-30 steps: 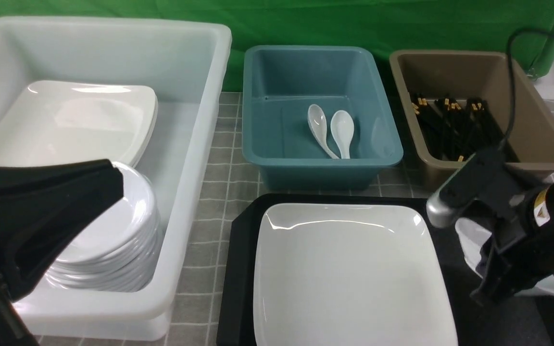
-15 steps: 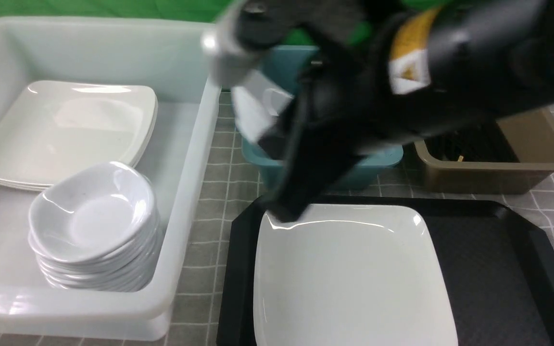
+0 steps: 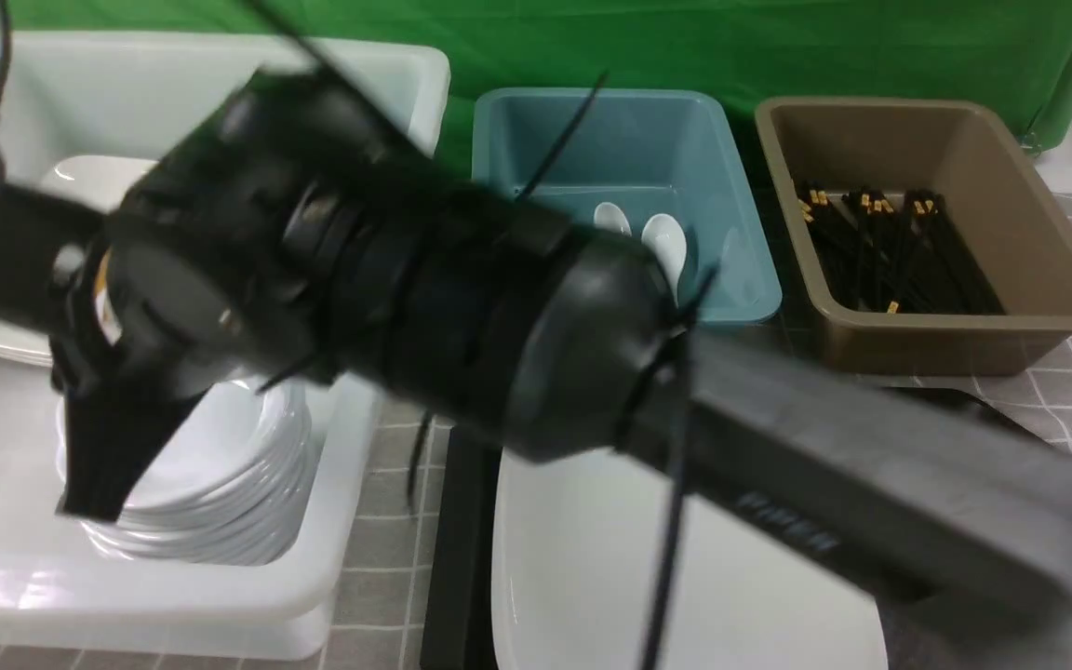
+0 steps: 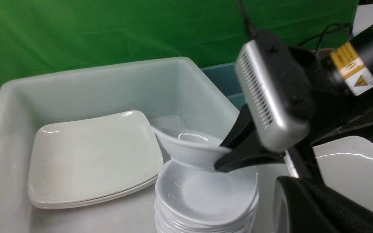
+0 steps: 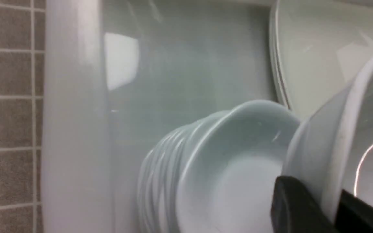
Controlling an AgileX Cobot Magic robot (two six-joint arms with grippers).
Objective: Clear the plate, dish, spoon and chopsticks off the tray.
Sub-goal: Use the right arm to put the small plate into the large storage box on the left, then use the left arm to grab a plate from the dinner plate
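My right gripper is shut on the rim of the small white dish. It holds the dish tilted just above a stack of like dishes in the white tub. The right wrist view shows the dish clamped in that gripper. The large white plate lies on the black tray. Two white spoons lie in the teal tub. Black chopsticks lie in the brown tub. My left gripper looks shut and empty beside the white tub.
The right arm stretches across the teal tub and the tray and hides much of them. Large plates are stacked at the tub's back. The brown tub stands far right on the checked cloth.
My right arm has swung with the dish from the tray's right side across to the left, over the dish stack in the white tub. The left gripper has left the front view.
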